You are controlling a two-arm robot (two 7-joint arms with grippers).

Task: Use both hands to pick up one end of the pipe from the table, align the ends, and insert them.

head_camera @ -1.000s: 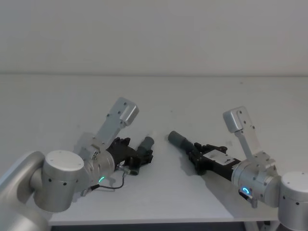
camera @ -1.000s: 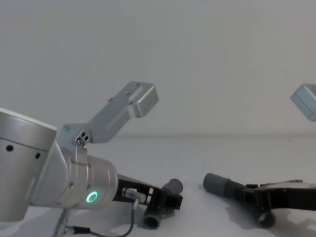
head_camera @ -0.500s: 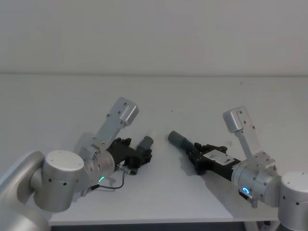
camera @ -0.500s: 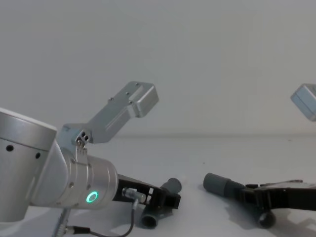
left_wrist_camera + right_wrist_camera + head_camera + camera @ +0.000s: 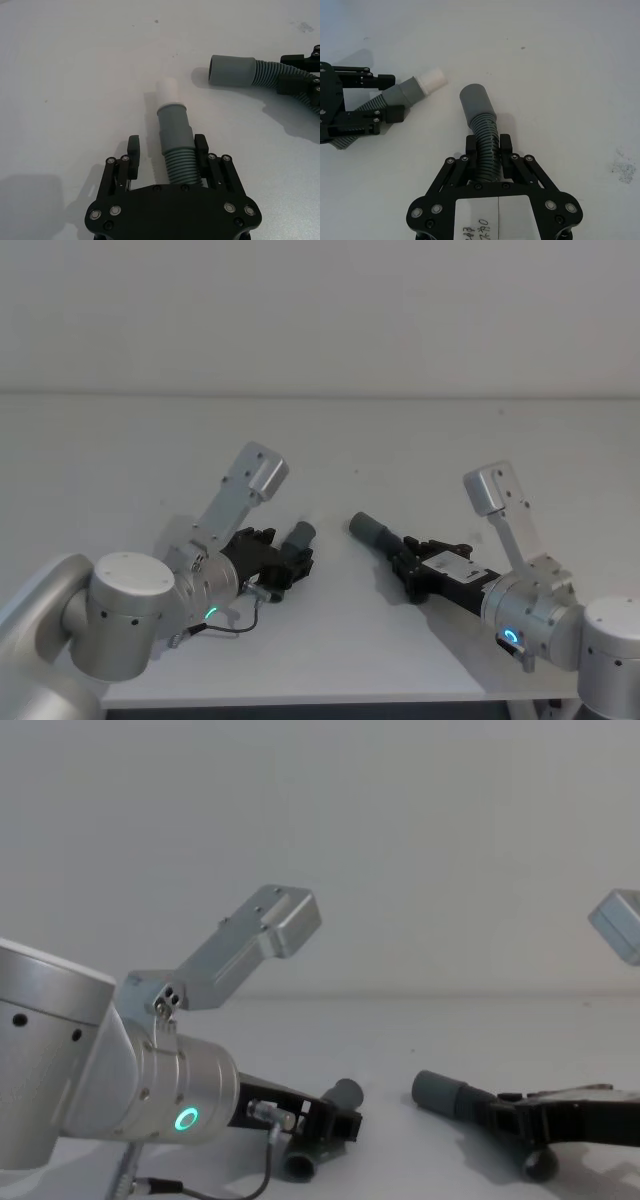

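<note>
Left hand (image 5: 167,145) is sitting jaws-apart around the white-tipped piece (image 5: 175,135), lower centre of the head frame. Right hand (image 5: 489,145) is clamping the socket piece (image 5: 477,102) nearby on the surface (image 5: 400,440). I'd be centring those ribs before squeezing.

A robotics lab bench, by the look: a plain white table (image 5: 420,440) against a plain pale wall (image 5: 320,310), with silver left arm (image 5: 125,625) and right arm (image 5: 535,610) reaching over it.
</note>
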